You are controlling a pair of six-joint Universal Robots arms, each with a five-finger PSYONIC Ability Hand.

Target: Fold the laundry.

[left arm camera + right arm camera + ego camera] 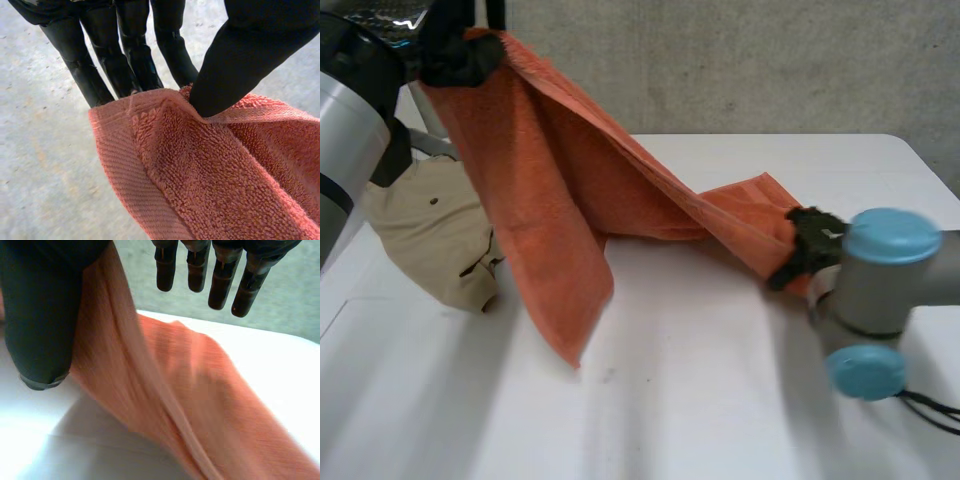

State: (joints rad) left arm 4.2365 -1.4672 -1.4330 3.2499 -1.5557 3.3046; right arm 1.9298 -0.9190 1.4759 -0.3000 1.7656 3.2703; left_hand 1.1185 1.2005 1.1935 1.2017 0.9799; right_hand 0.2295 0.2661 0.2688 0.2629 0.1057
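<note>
An orange towel (550,200) hangs from my left hand (460,55), which is raised high at the table's far left. In the left wrist view that hand (130,55) pinches the towel's hemmed edge (210,180) between its fingers behind and its thumb in front. From there the towel slopes down to the right, and one loose corner hangs near the table. My right hand (810,245) is at the towel's low right end, just above the table. In the right wrist view the towel (190,375) runs past the thumb (40,315) toward the palm, and the fingers (220,280) are straight and off the cloth.
A crumpled beige garment (430,230) lies at the table's left, partly behind the hanging towel. The white table (720,380) stretches toward the front and right. A grey wall stands behind the table's far edge.
</note>
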